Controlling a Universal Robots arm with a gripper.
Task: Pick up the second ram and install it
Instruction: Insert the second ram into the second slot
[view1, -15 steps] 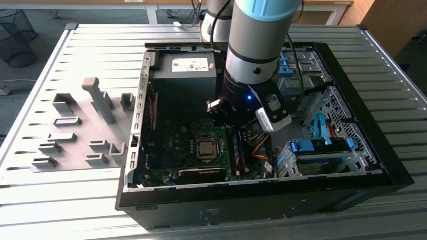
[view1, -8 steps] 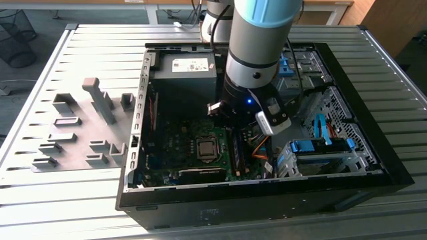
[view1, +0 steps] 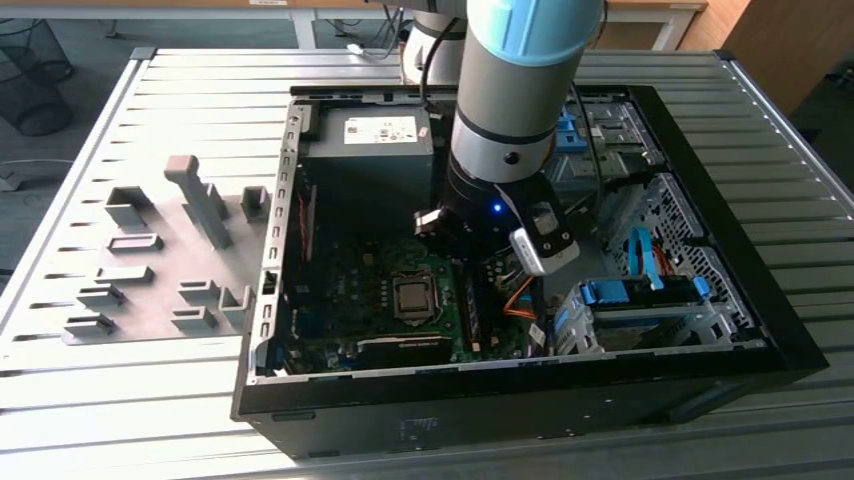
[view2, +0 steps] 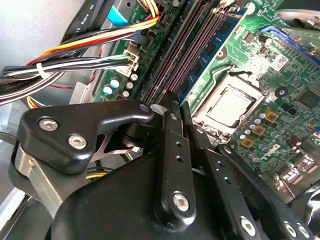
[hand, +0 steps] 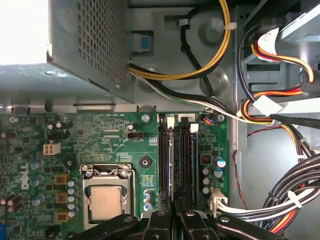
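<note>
The black metal pincer (hand: 174, 214) is pressed together just above the long black memory slots (hand: 176, 160), beside the square silver processor (hand: 106, 202).

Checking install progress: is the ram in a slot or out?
In: the ram stands on edge among the slots, beside the gripper. Latched: cannot tell.
</note>
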